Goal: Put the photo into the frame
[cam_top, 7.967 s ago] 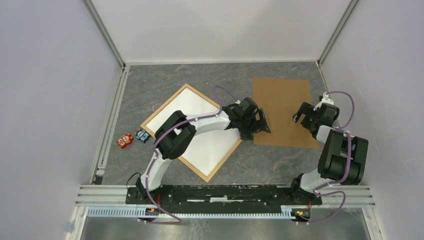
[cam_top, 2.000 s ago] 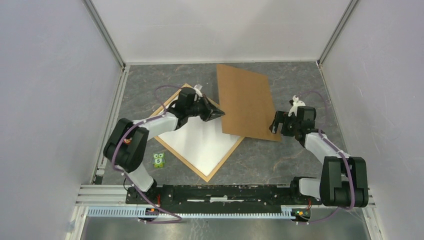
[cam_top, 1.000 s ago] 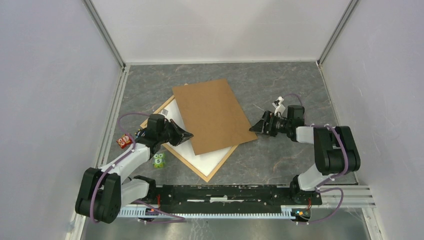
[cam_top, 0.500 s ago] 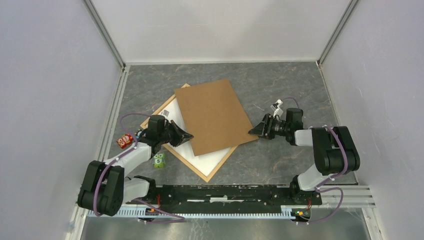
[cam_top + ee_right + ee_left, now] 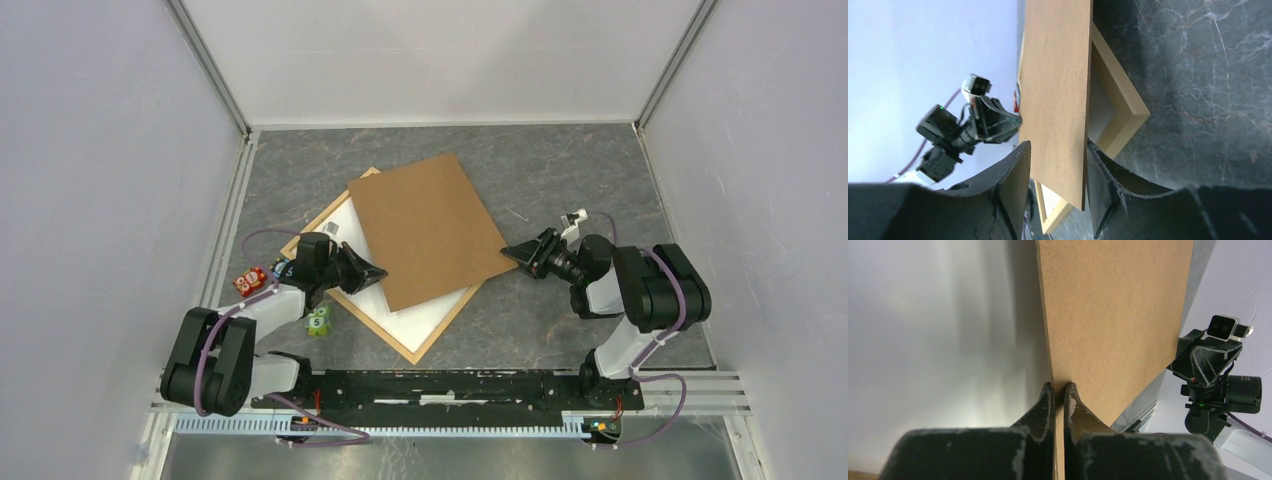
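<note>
The frame (image 5: 449, 322) of light wooden strips lies diagonally on the grey table, also seen in the right wrist view (image 5: 1120, 100). A white sheet (image 5: 425, 303) fills it, apparently the photo's plain back; no print shows. A brown backing board (image 5: 425, 228) slants over the frame. My left gripper (image 5: 372, 272) is shut on the board's left edge, fingers pinching it (image 5: 1058, 387). My right gripper (image 5: 510, 253) straddles the board's right corner (image 5: 1055, 75). Its jaws stand apart (image 5: 1058, 150), with a gap on one side of the board.
Small toy figures sit left of the frame: a red one (image 5: 250, 281) and a green one marked 5 (image 5: 318, 320). Grey walls close in on both sides and at the back. A metal rail (image 5: 225, 240) runs along the left wall.
The right gripper has come up to the board's right corner and its jaws have narrowed around it. The board has turned slightly. The left gripper has closed on the board.
</note>
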`<state>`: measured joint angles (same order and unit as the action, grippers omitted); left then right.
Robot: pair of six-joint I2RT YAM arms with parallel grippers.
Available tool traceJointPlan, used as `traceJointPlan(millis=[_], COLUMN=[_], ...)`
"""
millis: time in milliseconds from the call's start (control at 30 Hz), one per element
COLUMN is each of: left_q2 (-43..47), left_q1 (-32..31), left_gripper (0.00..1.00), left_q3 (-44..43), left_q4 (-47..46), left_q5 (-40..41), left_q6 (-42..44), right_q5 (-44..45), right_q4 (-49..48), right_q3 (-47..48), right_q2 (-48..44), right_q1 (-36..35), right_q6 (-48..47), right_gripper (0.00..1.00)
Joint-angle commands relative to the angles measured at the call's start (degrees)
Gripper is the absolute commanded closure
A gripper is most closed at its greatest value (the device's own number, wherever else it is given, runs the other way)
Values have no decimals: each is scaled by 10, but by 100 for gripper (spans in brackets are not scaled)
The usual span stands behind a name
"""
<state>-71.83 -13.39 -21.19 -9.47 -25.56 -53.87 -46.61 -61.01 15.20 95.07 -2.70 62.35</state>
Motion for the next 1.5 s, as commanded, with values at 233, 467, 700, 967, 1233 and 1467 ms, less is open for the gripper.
traceJointPlan(millis=[233,467,700,967,1233,1467], left_q2=[-36,-35,-7,126,189,153], left_q1=[-10,-10,-7,7,47,60], left_gripper=[98,98,80,21,5,0], left_q3=[11,8,-23,-68,-152,-152], left_q4=[-34,-34,61,258,421,477], left_q5=[-38,-44,-19,74,142,226], left_q6=[16,12,40,96,151,64], right_q5=[28,59,86,12,-53,-93], right_q4=[-265,-235,-153,-226,-238,-112], right_q3=[20,49,81,143,203,235], right_q2=[64,71,58,143,206,184], right_q1=[-73,-98,-103,-103,-96,-91], right_q6=[127,106,37,59,104,64], right_gripper=[53,56,84,100,100,100])
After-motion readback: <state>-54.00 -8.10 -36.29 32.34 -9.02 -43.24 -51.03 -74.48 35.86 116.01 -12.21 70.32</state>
